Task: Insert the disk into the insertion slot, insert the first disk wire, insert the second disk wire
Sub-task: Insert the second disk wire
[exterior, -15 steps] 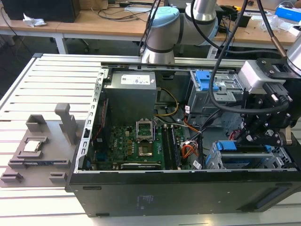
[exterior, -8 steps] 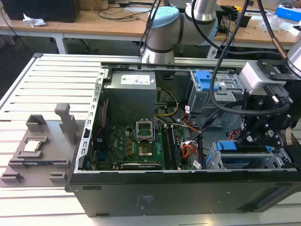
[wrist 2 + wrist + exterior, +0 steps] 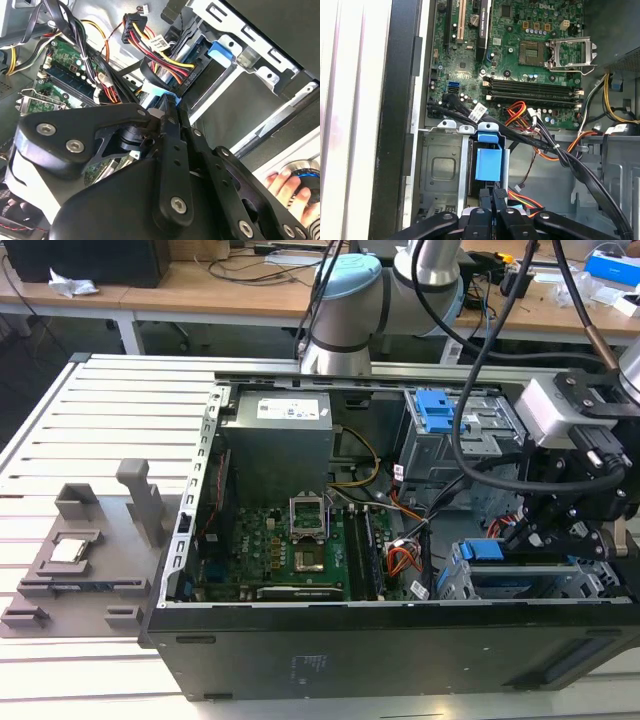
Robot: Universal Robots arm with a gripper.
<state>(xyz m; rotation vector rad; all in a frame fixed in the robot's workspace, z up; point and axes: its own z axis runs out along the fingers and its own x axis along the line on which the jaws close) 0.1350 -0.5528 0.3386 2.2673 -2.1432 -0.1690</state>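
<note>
The black claw [image 3: 489, 212] hangs low inside the open computer case [image 3: 300, 660], just above the silver insertion slot [image 3: 590, 585] at the exterior view's right; its two fingers look pressed close together on a black plug [image 3: 487, 196] that trails red, yellow and black wires, and the plug sits right at the edge of the disk; the disk [image 3: 488, 162] is already down in the slot, standing on its edge in the first wrist view, with its bright blue plastic frame showing on top; in the exterior view that blue frame [image 3: 484, 550] peeks out beside the dark arm; the second wrist view shows the claw [image 3: 169, 107] from behind, all thick black links with round silver screws, and past its tips a light blue bit of the disk [image 3: 155, 91] with a fat black plug [image 3: 172, 75] of coloured wires touching it; this view also catches a person's fingers [image 3: 287, 182] outside the case; the first wrist view shows the green board [image 3: 520, 45] with its shiny square socket and long black slots; the exterior view shows a taller grey cage [image 3: 470, 430] with a blue latch, and a pale ribbed table [image 3: 90, 430] holding a grey tray [image 3: 80, 560]
</note>
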